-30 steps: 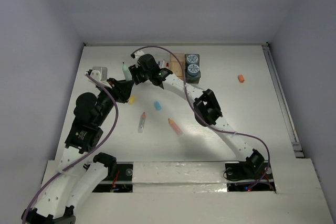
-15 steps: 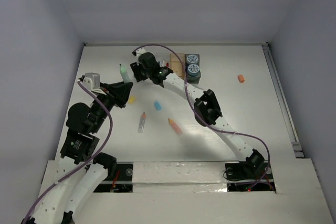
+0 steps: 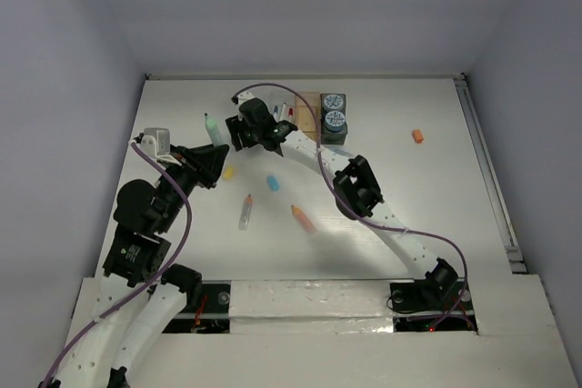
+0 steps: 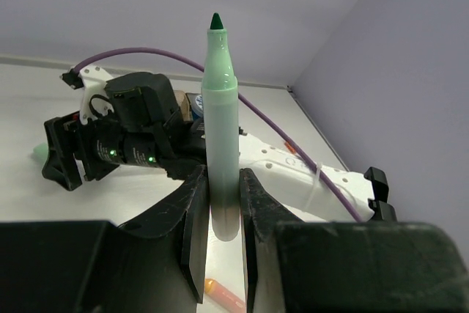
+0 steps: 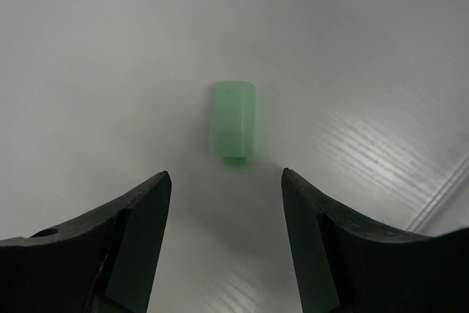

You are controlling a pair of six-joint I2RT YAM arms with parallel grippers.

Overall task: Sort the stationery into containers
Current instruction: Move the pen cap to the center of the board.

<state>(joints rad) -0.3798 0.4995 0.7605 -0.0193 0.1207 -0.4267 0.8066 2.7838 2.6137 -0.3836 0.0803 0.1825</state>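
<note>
From the overhead camera I see both arm bases at the near edge of the white bench (image 3: pixel 436 215). Just beyond them, loose stationery lies well apart: a white pen with an orange cap (image 3: pixel 245 213), an orange-pink marker (image 3: pixel 302 218), then a stubby blue marker (image 3: pixel 272 183) and a small yellow piece (image 3: pixel 228 172). A small orange bit (image 3: pixel 417 136) sits alone far to the right. The left arm (image 3: pixel 145 215) bends in from the left, and the left jaws are pressed onto a green marker (image 4: pixel 220 130), pinching its lower barrel. The marker is uncapped and held off the bench. In the left wrist view it stands upright with its dark green tip on top. The right arm (image 3: pixel 359 188) stretches across the middle of the bench to a spot just beyond the marker. The right jaws are spread wide above a pale green cap (image 5: pixel 234 127), which lies on the bench just ahead of their tips, touching neither. Farthest away, beside the right wrist, are the containers, three small bins joined in a row. The clear bin (image 3: pixel 284 114) on the left is partly hidden by the arm and holds thin pens (image 3: pixel 289 112) with coloured ends. I cannot make out what is in the middle, orange-tinted bin (image 3: pixel 307 116). The dark grey bin (image 3: pixel 324 132) on the right holds two round blue-white rolls (image 3: pixel 334 103), one behind the other. Any print on the rolls or pens is too small for me to read.
</note>
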